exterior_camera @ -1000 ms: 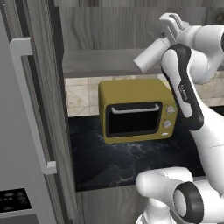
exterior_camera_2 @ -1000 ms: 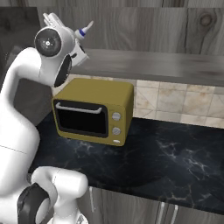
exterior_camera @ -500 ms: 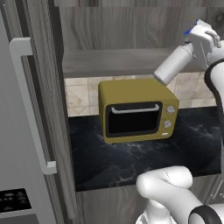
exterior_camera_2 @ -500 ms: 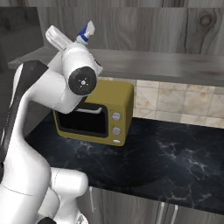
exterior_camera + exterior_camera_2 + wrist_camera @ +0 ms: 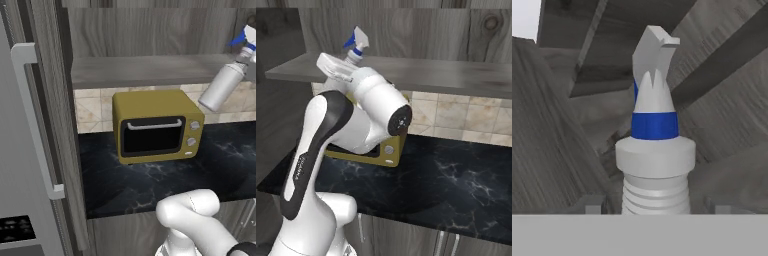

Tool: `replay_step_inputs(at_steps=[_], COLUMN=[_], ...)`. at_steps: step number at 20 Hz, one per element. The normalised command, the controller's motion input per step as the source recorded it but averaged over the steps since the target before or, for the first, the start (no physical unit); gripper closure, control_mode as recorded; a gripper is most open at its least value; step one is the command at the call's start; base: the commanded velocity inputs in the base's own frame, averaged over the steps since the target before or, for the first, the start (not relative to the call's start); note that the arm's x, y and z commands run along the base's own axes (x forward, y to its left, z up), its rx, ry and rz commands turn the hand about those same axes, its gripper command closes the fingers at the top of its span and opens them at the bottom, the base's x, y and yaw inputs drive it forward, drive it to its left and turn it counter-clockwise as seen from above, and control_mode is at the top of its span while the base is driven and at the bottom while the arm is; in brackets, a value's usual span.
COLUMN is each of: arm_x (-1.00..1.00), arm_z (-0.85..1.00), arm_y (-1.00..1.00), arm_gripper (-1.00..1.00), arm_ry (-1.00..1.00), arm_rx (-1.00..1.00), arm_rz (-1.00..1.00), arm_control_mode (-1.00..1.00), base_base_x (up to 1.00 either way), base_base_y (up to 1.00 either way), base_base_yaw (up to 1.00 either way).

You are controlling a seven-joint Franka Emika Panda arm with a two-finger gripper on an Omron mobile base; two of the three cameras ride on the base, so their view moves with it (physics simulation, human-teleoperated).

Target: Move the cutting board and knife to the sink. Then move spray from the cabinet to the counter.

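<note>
The white spray [image 5: 220,88] hangs tilted in the air, above and to the right of the yellow oven, with its blue-and-white nozzle [image 5: 244,38] pointing up. My gripper [image 5: 654,205] is shut on the bottle's body, with a grey fingertip [image 5: 592,204] on either side of it. In the right base view the nozzle [image 5: 356,42] pokes up above my hand [image 5: 336,67], in front of the cabinet's grey shelf [image 5: 456,75]. The wood-grain cabinet [image 5: 150,30] rises behind. The black veined counter [image 5: 150,185] lies below.
A yellow toaster oven [image 5: 156,126] stands on the counter against the tiled wall. A tall grey fridge with a bar handle [image 5: 35,120] closes off the left side. In the right base view my arm [image 5: 356,130] covers most of the oven, and counter [image 5: 456,185] stretches to the right.
The arm has swung to the right with the spray in the gripper. The bottle went from above the oven to the right edge of the left base view.
</note>
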Motion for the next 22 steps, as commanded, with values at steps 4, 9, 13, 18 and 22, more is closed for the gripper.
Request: replay_step_inputs(at_steps=[4, 9, 13, 18, 22], arm_x=[-0.31, -0.23, -0.36, -0.24, -0.04], arm_z=[-0.17, -0.26, -0.32, -0.42, -0.47], arm_y=[-0.3, -0.35, -0.33, -0.12, -0.01], arm_gripper=[1.0, 1.0, 1.0, 1.0, 1.0], arm_ry=[0.0, -0.01, -0.14, -0.21, -0.1], arm_rx=[-0.19, -0.17, -0.07, 0.0, 0.01], arm_rz=[0.18, 0.16, 0.2, 0.02, -0.01], arm_control_mode=[-1.0, -1.0, -1.0, -1.0, -1.0], base_base_x=[0.0, 0.0, 0.0, 0.0, 0.0], base_base_y=[0.0, 0.0, 0.0, 0.0, 0.0], base_base_yaw=[0.0, 0.0, 0.0, 0.0, 0.0])
